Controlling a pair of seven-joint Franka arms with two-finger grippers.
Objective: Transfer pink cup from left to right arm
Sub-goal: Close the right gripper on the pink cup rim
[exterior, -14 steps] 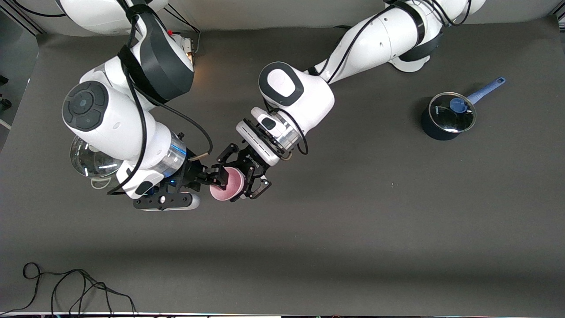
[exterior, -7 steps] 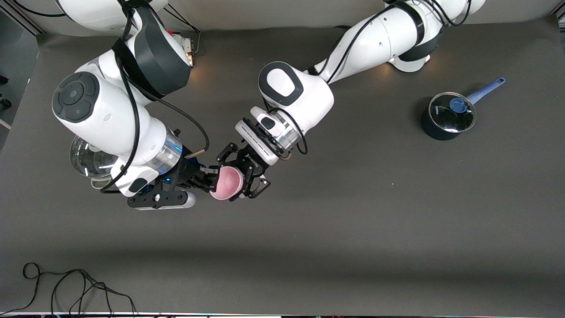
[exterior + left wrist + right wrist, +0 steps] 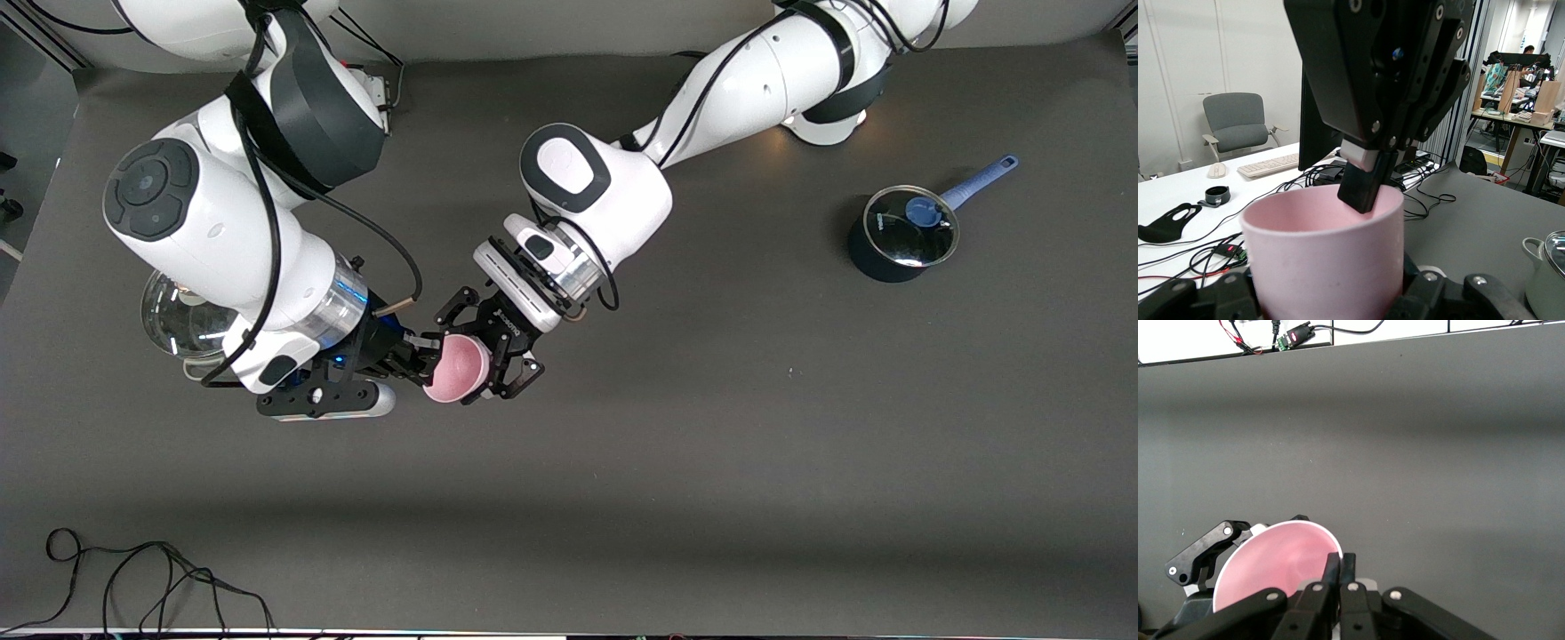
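Observation:
The pink cup (image 3: 458, 369) hangs above the middle of the table, tipped so that its mouth faces up toward the front camera. My left gripper (image 3: 476, 356) is shut on the cup's body, one finger on each side. My right gripper (image 3: 428, 354) is shut on the cup's rim, one finger inside the mouth and one outside. In the right wrist view its fingers (image 3: 1340, 567) pinch the rim of the pink cup (image 3: 1278, 563). In the left wrist view the pink cup (image 3: 1325, 260) fills the foreground and the right gripper's inner finger (image 3: 1365, 190) dips into its mouth.
A dark saucepan with a blue handle and a glass lid (image 3: 902, 233) stands toward the left arm's end. A white pot with a glass lid (image 3: 173, 324) sits partly under the right arm. A black cable (image 3: 133, 578) lies by the table's near edge.
My right gripper has shut on the cup's rim, and the right arm's elbow has swung a little away from the cup. The left gripper and the cup have stayed put.

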